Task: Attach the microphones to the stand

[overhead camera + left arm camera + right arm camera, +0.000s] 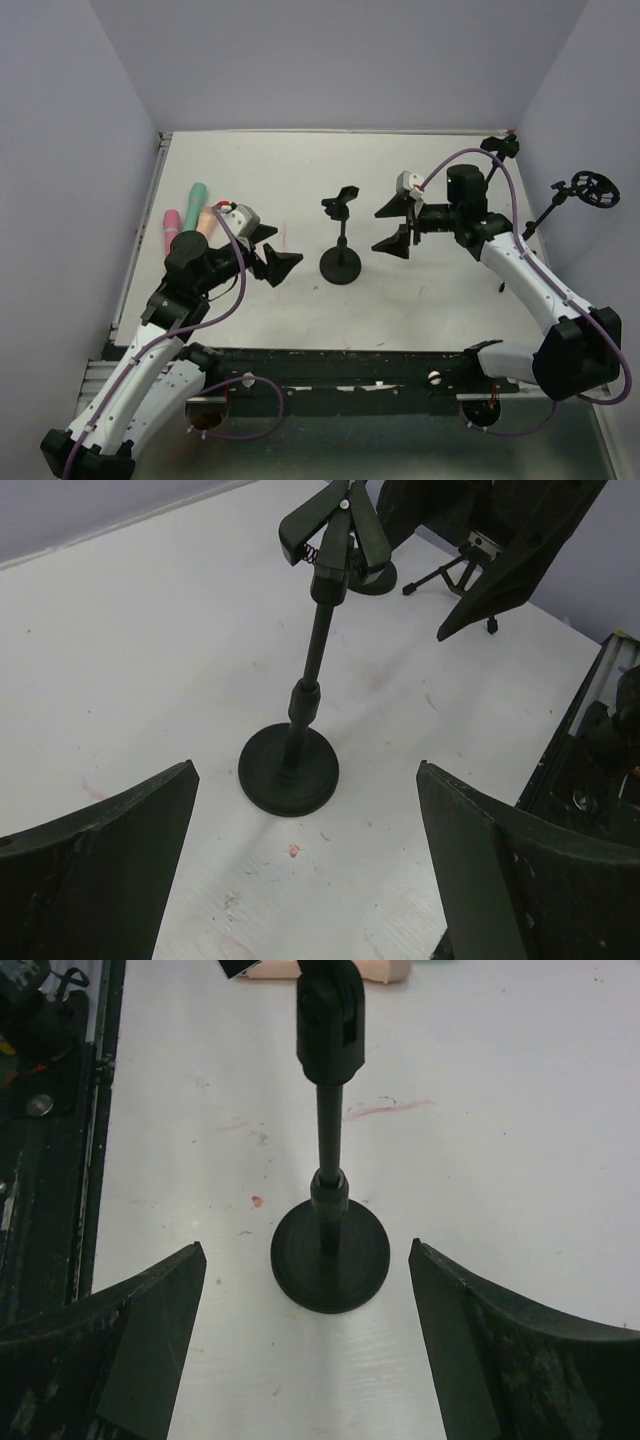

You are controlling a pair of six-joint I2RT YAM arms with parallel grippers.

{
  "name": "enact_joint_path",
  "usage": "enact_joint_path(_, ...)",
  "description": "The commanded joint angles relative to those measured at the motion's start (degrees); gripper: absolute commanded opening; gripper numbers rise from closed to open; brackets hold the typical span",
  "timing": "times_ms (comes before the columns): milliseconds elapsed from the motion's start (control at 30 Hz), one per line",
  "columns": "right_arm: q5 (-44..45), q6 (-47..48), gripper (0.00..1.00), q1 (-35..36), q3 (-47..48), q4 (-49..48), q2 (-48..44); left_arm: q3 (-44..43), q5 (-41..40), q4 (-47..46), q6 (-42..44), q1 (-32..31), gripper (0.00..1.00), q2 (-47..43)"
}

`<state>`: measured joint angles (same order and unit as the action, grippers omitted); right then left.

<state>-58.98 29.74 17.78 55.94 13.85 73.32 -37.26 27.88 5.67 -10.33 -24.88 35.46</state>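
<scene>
- The left claw (274, 250) and the right claw (392, 228) both stand wide open and empty. They face each other with the stand (340, 262) between them.
- We judge the stand the weak point. It is a thin pole on a small round base, just ahead of each claw. A sweeping finger or a hard push into its clip (340, 203) could topple or skid it.
- The mics lie side by side behind the left claw, well apart from the right claw, none clipped in yet. They are the mint mic (198, 194), the pink mic (171, 228) and the peach mic (208, 220), the last partly hidden by the left wrist.
- They look smooth, pastel and round-ended, so we expect a poor pinch could slip or nudge a neighbour.
</scene>
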Motion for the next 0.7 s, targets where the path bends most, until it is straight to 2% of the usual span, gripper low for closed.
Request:
enact_joint_path(0,-9.2,3.7,0.94,-2.4,-2.8,5.5,-2.4,-1.2,4.4,-2.8,0.6,-0.2,0.99,2.3)
enact_joint_path(67,-11.2,3.5,0.99,-3.2,-5.0,4.4,-2.4,-1.7,2.1,-2.4,1.3,-0.2,0.99,3.6)
enact_joint_path(167,-9.1,3.9,1.00,-3.3,-5.8,3.8,-1.8,-2.2,-5.0,-0.4,1.4,-0.1,0.99,5.8)
enact_joint_path(267,-5.4,3.3,1.00,-3.3,-5.3,3.6,-1.2,-2.8,-12.7,2.4,-2.4,1.9,0.99,7.4)
enact_joint_path(367,-2.7,2.8,1.00,-3.2,-4.7,3.8,-1.1,-3.9,-14.1,3.7,-5.7,7.3,0.99,9.5)
enact_joint_path(467,-0.8,1.3,1.00,-3.4,-3.3,4.9,0.2,-8.3,-14.5,8.2,-7.4,14.7,0.99,15.2)
enact_joint_path(667,0.0,0.7,1.00,-3.5,-0.3,7.9,2.6,-20.2,-24.2,17.6,-0.9,21.4,0.98,31.4)
